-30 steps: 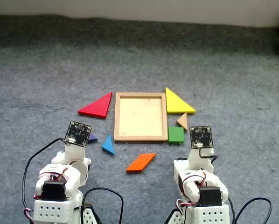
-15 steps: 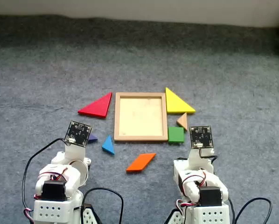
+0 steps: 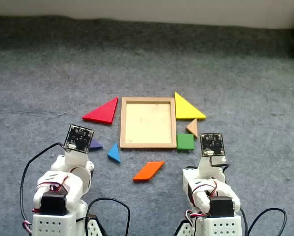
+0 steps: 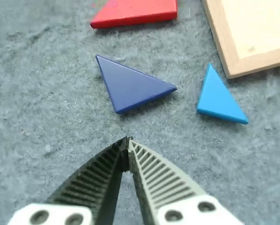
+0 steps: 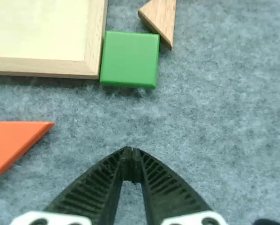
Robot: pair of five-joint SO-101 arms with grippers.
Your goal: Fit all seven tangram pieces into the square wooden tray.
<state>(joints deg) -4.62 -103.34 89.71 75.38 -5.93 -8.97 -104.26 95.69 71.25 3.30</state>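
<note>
The square wooden tray (image 3: 148, 144) lay flat at the middle of the desk (image 3: 235, 64), which was covered in grey, carpet-like nap. Its raised pale rim ran square to the arms. All seven pieces lay outside it.

The red triangle (image 3: 102, 112) sat off the tray's left rim, and the yellow triangle (image 3: 186, 109) off the right, long edge facing away from the tray. The small tan triangle (image 5: 159, 18) sat just beside the green square (image 5: 129, 58), which lay against the tray's near right corner. The flat orange parallelogram (image 3: 148, 170) lay nearer the arms, its long axis slanting.

The dark blue triangle (image 4: 130, 86) aimed a sharp tip at the light blue triangle (image 4: 218, 99).

The left gripper (image 4: 126, 143) hung near the dark blue triangle with its ribbed fingers pressed together on nothing. The right gripper (image 5: 130, 152) hung short of the green square, fingers likewise closed. A broad stretch of nap lay beyond the tray's far edge.
</note>
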